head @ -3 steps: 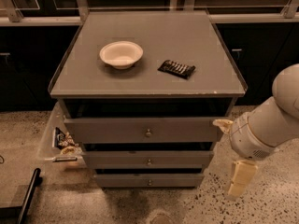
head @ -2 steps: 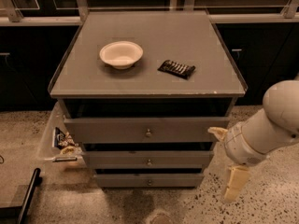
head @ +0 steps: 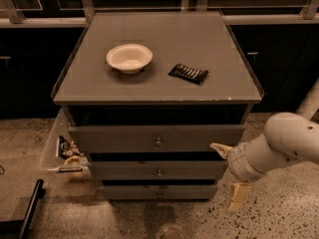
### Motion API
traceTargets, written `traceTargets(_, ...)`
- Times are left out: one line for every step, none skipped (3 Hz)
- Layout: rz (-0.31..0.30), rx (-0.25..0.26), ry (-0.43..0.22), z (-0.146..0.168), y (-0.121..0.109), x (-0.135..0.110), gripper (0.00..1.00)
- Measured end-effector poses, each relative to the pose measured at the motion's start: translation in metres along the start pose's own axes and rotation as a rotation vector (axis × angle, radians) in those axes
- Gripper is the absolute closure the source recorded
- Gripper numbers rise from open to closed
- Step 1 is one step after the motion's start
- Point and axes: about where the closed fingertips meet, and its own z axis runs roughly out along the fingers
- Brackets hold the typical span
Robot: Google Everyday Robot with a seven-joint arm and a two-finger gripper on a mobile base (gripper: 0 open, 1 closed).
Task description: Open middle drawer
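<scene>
The grey cabinet [head: 159, 39] has three stacked drawer fronts. The middle drawer [head: 124, 171] is the medium-height front with a small round knob [head: 159, 173] at its centre. It sits between the taller top front [head: 114, 138] and the short bottom front [head: 129, 192]. None of its inside shows. My gripper [head: 229, 173] is open at the right end of the drawers, level with the middle drawer. One pale finger [head: 219, 149] is by the top front's right end and the other [head: 238, 196] is lower, near the floor. It holds nothing.
A white bowl [head: 129, 58] and a dark snack packet [head: 188, 73] lie on the cabinet top. A clear bin [head: 52, 151] with snack packets stands on the floor to the left. A black bar [head: 30, 208] lies at the bottom left. Dark cabinets stand behind.
My arm and gripper have moved left and down, closer to the right end of the drawers. The drawers have not moved.
</scene>
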Motion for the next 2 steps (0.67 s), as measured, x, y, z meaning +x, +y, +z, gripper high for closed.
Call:
traceTargets(-0.036,0.02,-0.073,0.028,-0.002,0.014,0.0)
traceTargets(-0.046,0.031,-0.151,0.059,0.004,0.034,0.0)
